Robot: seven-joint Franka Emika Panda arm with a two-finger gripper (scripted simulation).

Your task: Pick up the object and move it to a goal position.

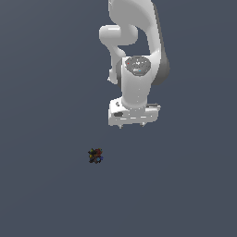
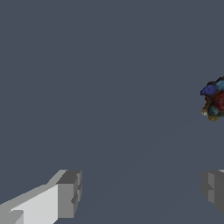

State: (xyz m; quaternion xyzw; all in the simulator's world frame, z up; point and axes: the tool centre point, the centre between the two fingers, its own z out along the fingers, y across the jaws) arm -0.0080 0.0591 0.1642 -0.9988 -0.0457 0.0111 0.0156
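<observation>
The object (image 1: 96, 156) is a tiny dark lump with red, orange, yellow and blue specks. It lies on the grey floor, well apart from the arm, toward the exterior view's left and lower than the hand. It also shows at the edge of the wrist view (image 2: 215, 99), partly cut off. My white gripper (image 1: 131, 126) hangs from the arm, pointing down, and holds nothing. In the wrist view its two grey fingertips (image 2: 69, 194) stand far apart, so my gripper (image 2: 140, 190) is open.
The white arm (image 1: 136, 51) reaches in from the top of the exterior view. A plain dark grey floor (image 1: 185, 185) lies all around.
</observation>
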